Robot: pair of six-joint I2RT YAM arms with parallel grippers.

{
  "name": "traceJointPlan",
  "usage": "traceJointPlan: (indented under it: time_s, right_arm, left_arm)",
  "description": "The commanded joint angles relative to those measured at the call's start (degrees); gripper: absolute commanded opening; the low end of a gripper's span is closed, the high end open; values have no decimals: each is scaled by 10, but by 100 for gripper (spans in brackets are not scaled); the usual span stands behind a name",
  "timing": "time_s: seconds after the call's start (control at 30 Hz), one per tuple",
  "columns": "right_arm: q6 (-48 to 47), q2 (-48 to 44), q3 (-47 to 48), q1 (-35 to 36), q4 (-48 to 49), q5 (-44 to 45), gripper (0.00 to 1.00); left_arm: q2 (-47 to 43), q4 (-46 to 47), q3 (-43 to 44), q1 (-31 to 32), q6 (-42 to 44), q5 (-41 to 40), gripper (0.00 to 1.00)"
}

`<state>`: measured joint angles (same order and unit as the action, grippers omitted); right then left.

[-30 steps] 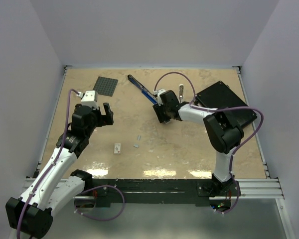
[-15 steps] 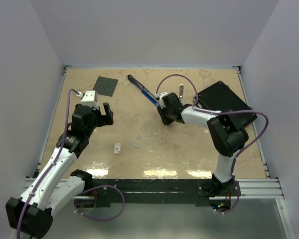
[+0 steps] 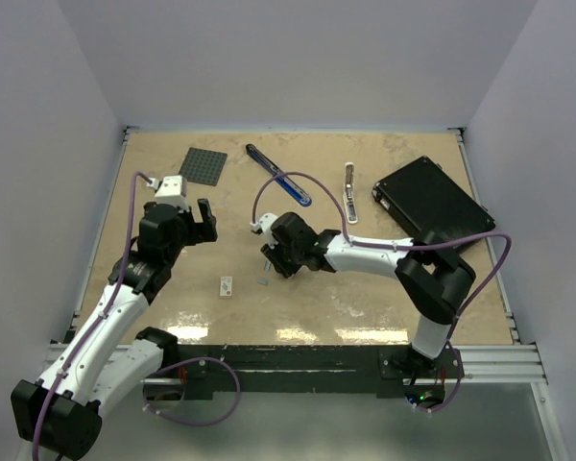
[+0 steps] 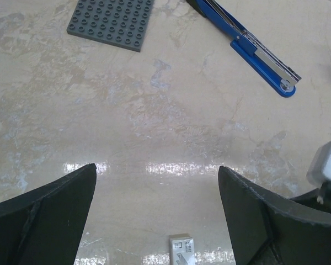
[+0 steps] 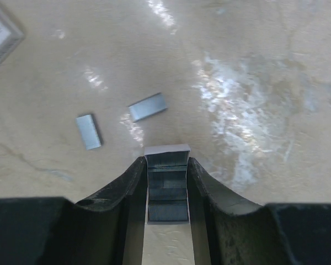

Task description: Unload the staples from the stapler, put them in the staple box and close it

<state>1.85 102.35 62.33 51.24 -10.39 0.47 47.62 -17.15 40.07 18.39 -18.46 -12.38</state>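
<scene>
The blue and black stapler lies open at the back of the table, its silvery rail showing in the left wrist view. My right gripper is low over the table's middle, shut on a short grey strip of staples held between its fingers. Two more staples strips lie loose on the table just beyond its fingertips; one shows from above. My left gripper hangs to the left, open and empty, with both dark fingers wide apart.
A small white block lies near the loose staples. A grey studded plate sits at the back left. A slim silver-white tool and a flat black box lie to the right.
My right gripper has left the stapler and moved left and toward the front, over the loose staples, with a staple strip in its jaws. The left arm has stayed still.
</scene>
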Motion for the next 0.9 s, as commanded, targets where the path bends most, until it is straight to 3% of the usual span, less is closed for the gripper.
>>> traceJointPlan:
  time_s: [0.0,0.27,0.43,0.63,0.73,0.87]
  right_arm:
    - [-10,-32,-21,25,-15,-4,33]
    - [-15,-63,-61,37,-10,-15,36]
    - [-15,-83,-52,44,-21,-21,57]
    - [70,-105,-12,44,-31,28,49]
    - [165,-108,7,44,-31,58,46]
    - [270,-94,15,44,6,35,39]
  left_arm:
    - [5,10,7,-4,-7,-9,96]
    - [9,10,7,-4,-12,-5,96]
    - [16,17,7,-5,-10,-7,96]
    - [32,27,35,-12,-38,-39,98]
    - [36,34,62,-43,-64,-28,98]
    - [41,36,81,-66,-67,-33,96]
